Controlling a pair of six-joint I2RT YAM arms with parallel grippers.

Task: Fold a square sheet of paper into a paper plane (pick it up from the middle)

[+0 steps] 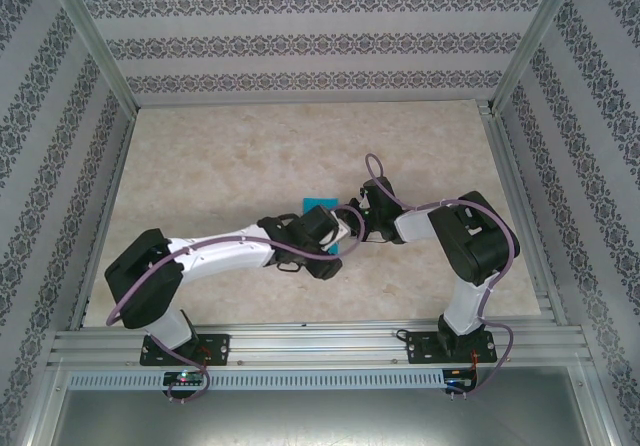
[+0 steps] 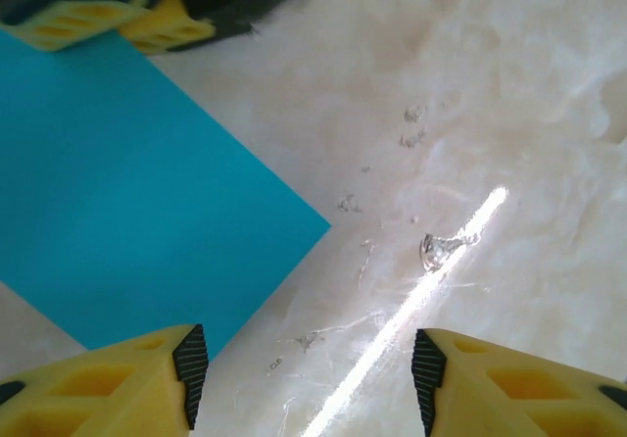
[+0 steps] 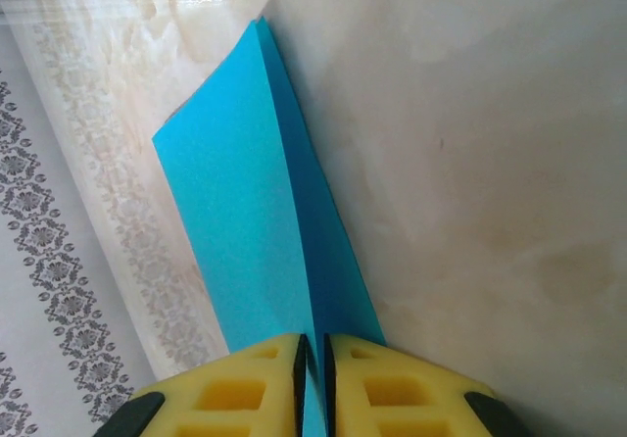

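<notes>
turquoise square sheet of paper (image 3: 255,241) clamped in right gripper (image 3: 313,359), layers splayed. left gripper (image 2: 309,368) spread, grasping nothing, above counter (image 2: 509,114). risk: thin sheet slips, crease lands crooked.

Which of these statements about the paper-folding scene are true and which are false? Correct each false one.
1. The right gripper is shut on the sheet of paper. True.
2. The left gripper is clamped on the paper. False: its jaws stand open, gripping nothing.
3. The paper is red. False: it is turquoise-blue.
4. The tabletop is pale and marbled. True.
</notes>
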